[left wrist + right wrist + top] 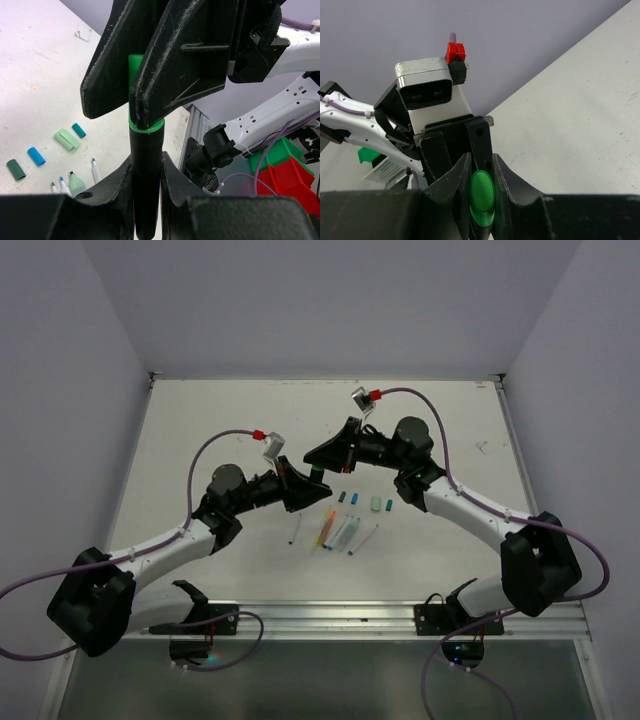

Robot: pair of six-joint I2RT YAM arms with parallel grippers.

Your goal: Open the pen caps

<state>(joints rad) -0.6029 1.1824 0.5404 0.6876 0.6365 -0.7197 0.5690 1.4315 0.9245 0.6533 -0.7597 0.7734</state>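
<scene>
Black barrel pinched narrow by left gripper. Green cap, at barrel's 12 o'clock, clamped by right gripper. If pulled off-axis, the cap could be jammed or the barrel dragged loose.

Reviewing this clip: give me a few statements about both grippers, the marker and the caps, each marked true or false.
1. The left gripper is clamped on the black marker barrel. True.
2. The right gripper hangs open, away from the marker. False: it is closed on the bright green cap.
3. Loose caps, among them a blue cap and a pale mint cap, lie on the table. True.
4. The held marker rests flat on the table. False: it is held above the table between the two grippers.
</scene>
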